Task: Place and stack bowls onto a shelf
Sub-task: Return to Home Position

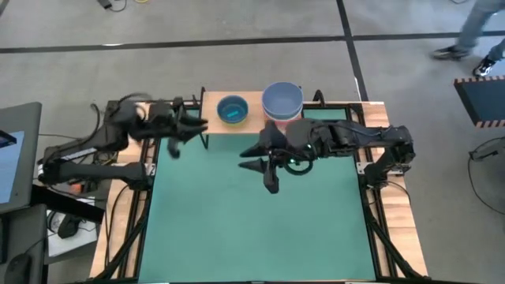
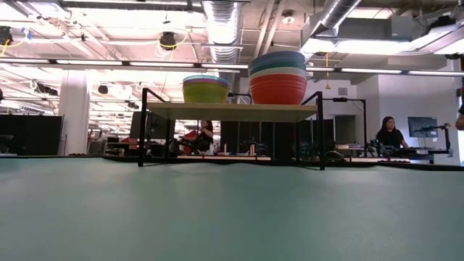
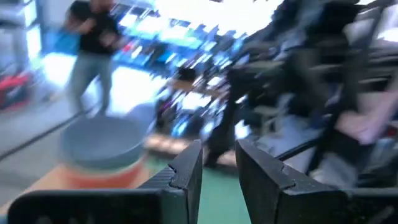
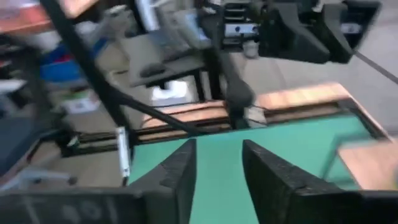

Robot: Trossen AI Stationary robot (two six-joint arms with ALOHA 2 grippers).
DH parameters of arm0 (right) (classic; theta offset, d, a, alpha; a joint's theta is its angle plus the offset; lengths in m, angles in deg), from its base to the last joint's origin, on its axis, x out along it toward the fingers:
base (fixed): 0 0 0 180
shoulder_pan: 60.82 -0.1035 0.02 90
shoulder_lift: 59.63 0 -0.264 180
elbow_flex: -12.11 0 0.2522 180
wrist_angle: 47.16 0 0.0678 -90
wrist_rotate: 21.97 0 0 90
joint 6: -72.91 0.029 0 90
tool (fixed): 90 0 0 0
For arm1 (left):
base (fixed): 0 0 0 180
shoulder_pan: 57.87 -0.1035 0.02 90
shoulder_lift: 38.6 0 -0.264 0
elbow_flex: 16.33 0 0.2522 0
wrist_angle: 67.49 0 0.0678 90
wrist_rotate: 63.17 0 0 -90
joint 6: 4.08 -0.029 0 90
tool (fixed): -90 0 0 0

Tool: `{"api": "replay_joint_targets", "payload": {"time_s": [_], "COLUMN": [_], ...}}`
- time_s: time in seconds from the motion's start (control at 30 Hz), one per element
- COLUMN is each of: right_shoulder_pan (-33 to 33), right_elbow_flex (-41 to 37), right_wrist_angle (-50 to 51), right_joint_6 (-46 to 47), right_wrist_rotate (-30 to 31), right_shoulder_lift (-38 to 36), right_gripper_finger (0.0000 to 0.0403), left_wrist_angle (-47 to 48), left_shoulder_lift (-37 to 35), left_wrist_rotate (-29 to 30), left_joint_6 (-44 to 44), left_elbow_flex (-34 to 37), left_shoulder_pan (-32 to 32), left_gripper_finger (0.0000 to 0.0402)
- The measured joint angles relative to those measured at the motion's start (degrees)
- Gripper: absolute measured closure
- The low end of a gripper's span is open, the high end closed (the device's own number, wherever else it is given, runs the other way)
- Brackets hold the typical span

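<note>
Looks basically finished. Can't spot a single loose bowl on the mat [image 1: 260, 229], not from above and not from table level, so nothing left to pick up as far as shown. Probably just needs both arms parked out of the way and that's it.

Up on the shelf [image 1: 211, 110]: two stacks side by side, close but not touching, with a bit of bare board at the end nearest the left arm.

Left stack [image 2: 205, 89], on the left arm's side: yellow-green at the bottom, a pinkish band above that, cyan on top. Sits lower than its neighbour.

Right stack [image 2: 278, 77], the taller one: red at the bottom, white next, then a thin pale greenish rim, blue on top.

Hard to count exact bowls from nested rims alone, so might be eight in total, might be one tucked out of sight. Nothing inside the right top bowl from above, a small teal strip in the left one. Both stacks look level and square, no obvious lean.

Left claw [image 1: 188, 130]: hanging by the mat's back corner, just beside the shelf's end, parted by a modest gap, holding nothing.

Right claw [image 1: 259, 166]: over the mat, just in front of the right stack, partly open, also empty.
</note>
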Motion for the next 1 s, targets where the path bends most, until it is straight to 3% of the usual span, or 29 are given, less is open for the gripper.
{"api": "replay_joint_targets", "payload": {"time_s": [0.07, 0.17, 0.37, 0.5, 0.7, 0.77, 1.0], "right_shoulder_pan": [1.12, 3.1, 7.44, 10.71, 13.85, 14.27, 15.19], "right_elbow_flex": [-0.03, -0.08, -0.08, -0.32, -6.04, -8.26, -14.42], "right_wrist_angle": [-1.6, -1.3, 0.51, -3.96, -27.3, -31.44, -31.77], "right_joint_6": [-3.02, -4.48, -6.34, -7.06, -4.1, -2.89, 0.43], "right_wrist_rotate": [-4.39, -6.13, -13.71, -20.54, -36.88, -37.84, -37.86], "right_shoulder_lift": [0.24, 0.36, 0.32, 0.26, 0.37, -0.02, 0.52], "right_gripper_finger": [0.0264, 0.0295, 0.0336, 0.0346, 0.0348, 0.0348, 0.0348], "left_wrist_angle": [-2.63, -2.67, -8.48, -16.67, -18.59, -18.35, -14.69], "left_shoulder_lift": [-2.18, -3.18, -0.65, 1.64, 2.9, 2.9, 1.59], "left_wrist_rotate": [1.89, 6.48, 14.83, 15.05, 15.49, 16.68, 15.63], "left_joint_6": [-0.66, -3.41, -6.1, -11.49, -12.25, -11.99, -5.72], "left_elbow_flex": [2.06, 3.04, 3.16, 3.12, 3.12, 3.12, 3.06], "left_shoulder_pan": [4.1, 9.92, 18.2, 19.55, 19.59, 19.59, 19.59], "left_gripper_finger": [0.0319, 0.0319, 0.0319, 0.0319, 0.032, 0.032, 0.032]}}
